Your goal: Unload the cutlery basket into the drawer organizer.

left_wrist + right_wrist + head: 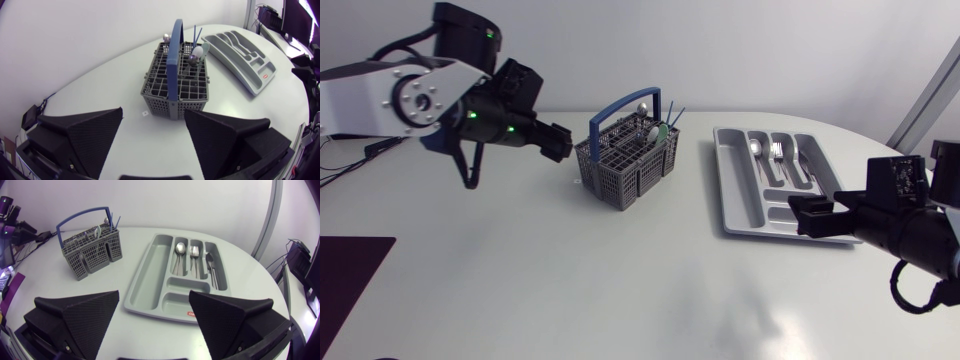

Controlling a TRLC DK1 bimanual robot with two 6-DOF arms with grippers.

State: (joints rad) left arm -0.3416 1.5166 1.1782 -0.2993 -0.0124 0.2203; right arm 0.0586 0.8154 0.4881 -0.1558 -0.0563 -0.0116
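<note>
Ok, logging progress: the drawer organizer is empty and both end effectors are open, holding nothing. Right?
No: the right wrist view shows cutlery in narrow compartments of the drawer organizer. The left end effector and right end effector are open, holding nothing.

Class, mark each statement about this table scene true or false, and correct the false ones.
1. The cutlery basket has a blue handle. True.
2. The drawer organizer is empty. False: cutlery lies in three of its narrow compartments.
3. The left gripper holds a fork. False: it is open and holds nothing.
4. The right gripper is open. True.
5. Spoons stand in the basket. True.
</note>
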